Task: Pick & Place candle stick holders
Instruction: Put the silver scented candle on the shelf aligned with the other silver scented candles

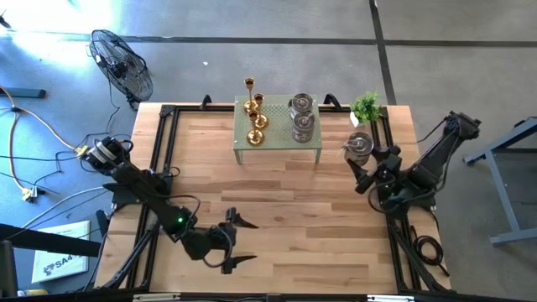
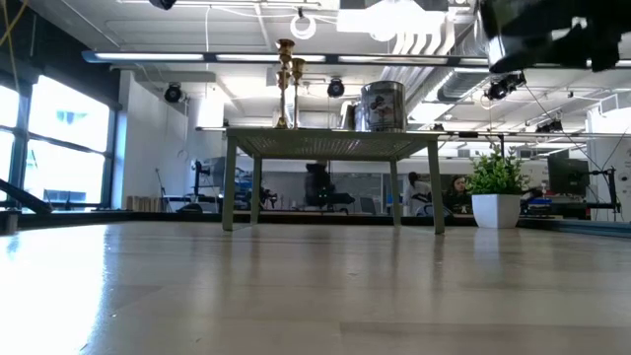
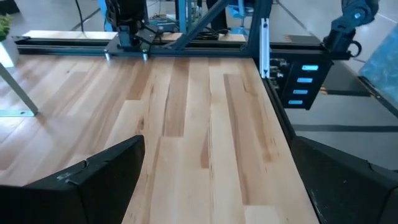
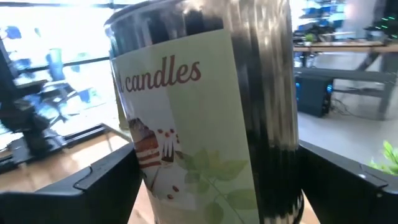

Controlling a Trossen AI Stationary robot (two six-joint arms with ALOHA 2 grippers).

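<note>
So the worktop [image 1: 277,218] is mostly bare wood. Taking its middle as the clock's hub, a little green stand [image 1: 277,148] sits up at 12, and my guess is it's the drop spot, since five holders are already parked on it. Three gold holders [image 1: 255,113] bunch along its 9 o'clock side and two silver jars [image 1: 302,117] line up on its 3 o'clock side, so it looks sorted by type.

The third silver jar [image 1: 359,145] is off the stand, out around 2 o'clock near the worktop's edge, just below the small plant [image 1: 366,106]. The right claw [image 1: 367,161] sits at it, and the right wrist view is filled with the jar's "candles" label between the two dark fingers [image 4: 81,186]. The jaws stand wide on either side of the can. I can't tell if the pads actually touch it or if it's off the wood, so I'd call this either a grab just made or about to be made. It's a fat can, so the wide spread makes sense.

The left claw [image 1: 238,242] waits open at about 7 o'clock, holding nothing, well away from everything.
</note>
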